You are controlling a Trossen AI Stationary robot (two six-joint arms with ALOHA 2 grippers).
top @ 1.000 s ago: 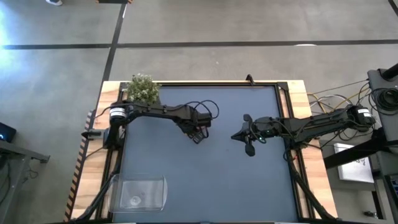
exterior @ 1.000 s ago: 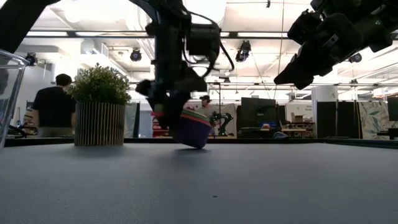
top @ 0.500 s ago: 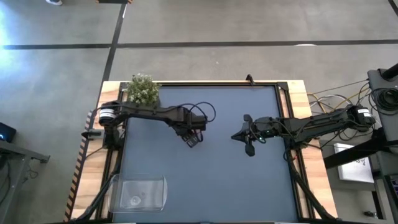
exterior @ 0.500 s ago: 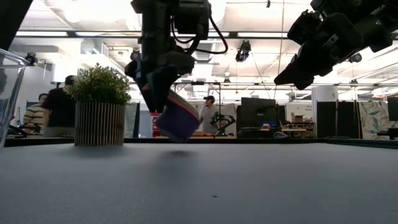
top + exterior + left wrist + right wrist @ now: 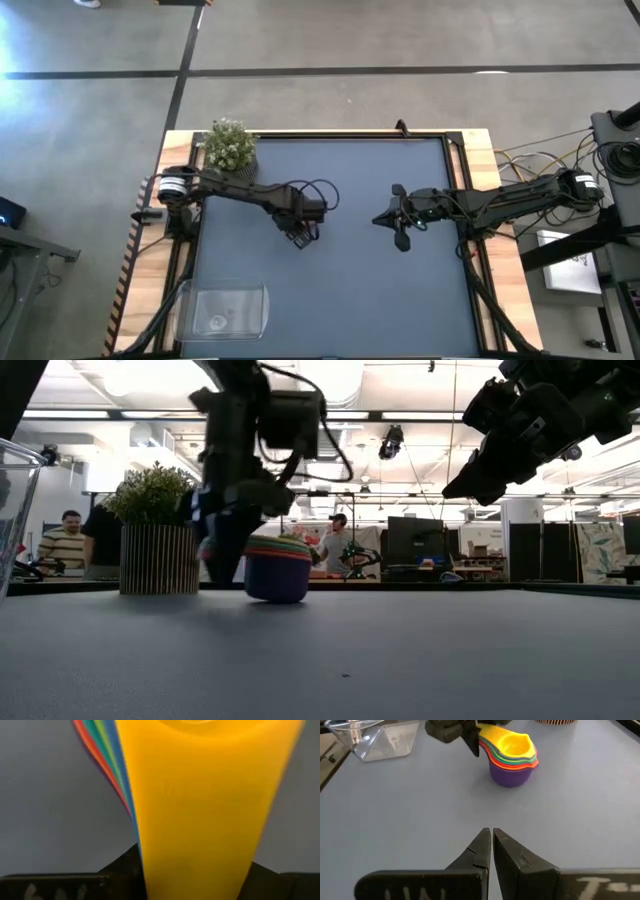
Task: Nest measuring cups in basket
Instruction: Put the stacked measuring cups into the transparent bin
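Near table centre, left of middle: left end effector [image 5: 298, 234] closed on handles of nested measuring cups [image 5: 512, 756], yellow uppermost, purple at bottom; stack upright, base at or just above table [image 5: 350, 290], contact unclear. Basket [image 5: 222, 310] well apart, at near-left corner, clear plastic. Right end effector [image 5: 491, 840] idle right of centre, raised, fingers together, holding nothing. Judgement: carry stage. Keep stack level so cups stay nested, set it down on table short of basket and release there first.
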